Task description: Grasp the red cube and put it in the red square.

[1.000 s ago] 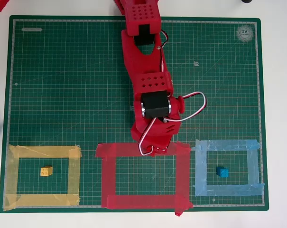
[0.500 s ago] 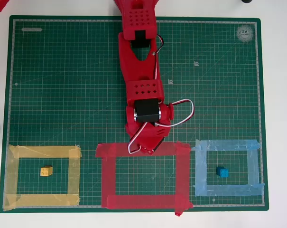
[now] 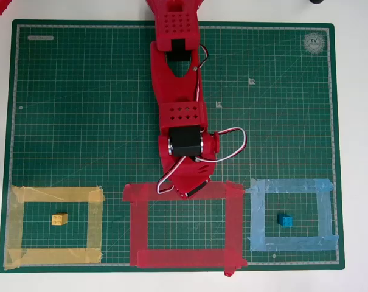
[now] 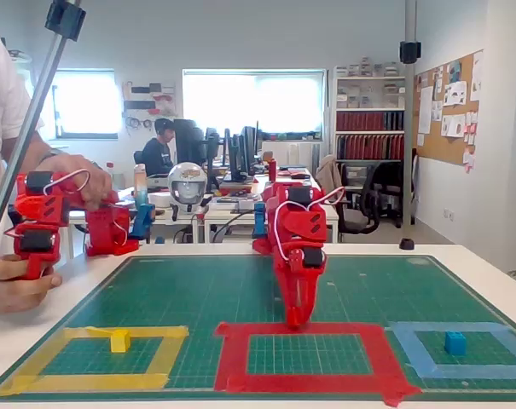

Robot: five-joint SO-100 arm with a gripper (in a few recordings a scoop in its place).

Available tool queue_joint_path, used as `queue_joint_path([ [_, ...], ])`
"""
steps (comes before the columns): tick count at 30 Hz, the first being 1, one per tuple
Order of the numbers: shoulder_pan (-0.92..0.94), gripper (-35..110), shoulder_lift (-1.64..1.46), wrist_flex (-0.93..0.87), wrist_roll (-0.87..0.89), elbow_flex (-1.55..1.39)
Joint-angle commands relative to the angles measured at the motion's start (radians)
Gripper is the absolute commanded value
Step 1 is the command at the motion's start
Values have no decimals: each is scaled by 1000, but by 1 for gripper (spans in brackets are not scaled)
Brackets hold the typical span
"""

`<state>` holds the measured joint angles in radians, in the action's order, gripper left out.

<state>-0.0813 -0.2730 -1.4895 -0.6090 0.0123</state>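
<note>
Gripper (image 3: 190, 190) – red, pointed down at a slant, tip touching or just above the top strip of the red square (image 3: 138, 231); in the fixed view (image 4: 298, 319) planted on the far strip near its middle. Jaws masked by the wrist from above; from the front, red against red tape, but clenched; whether on something, cannot tell.

Red cube – place cannot be told; judged hidden under or between the jaws, red against red arm and red tape.

Red square, interior – bare green mat, ready to receive; tip sits at the border rather than inside, so likely a short reach inward before letting go, if anything is carried.

Yellow cube (image 3: 59, 219) – inside the yellow tape outline (image 3: 95, 225), left in the overhead view, well apart from the arm.

Blue cube (image 3: 285, 220) – inside the light-blue tape outline (image 3: 256, 219), right, likewise clear.

Green cutting mat (image 3: 80, 109) – base for all three outlines, ranged along its near edge
</note>
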Motion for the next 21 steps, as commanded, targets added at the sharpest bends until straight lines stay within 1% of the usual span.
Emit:
queue_joint_path([
  [1, 6, -1, -46, -15, 15, 58],
  [3, 9, -1, -46, -15, 15, 58],
  [5, 12, 4, -48, -15, 15, 57],
  [11, 25, 11, -51, -15, 15, 55],
  [21, 38, 12, -51, -15, 11, 54],
])
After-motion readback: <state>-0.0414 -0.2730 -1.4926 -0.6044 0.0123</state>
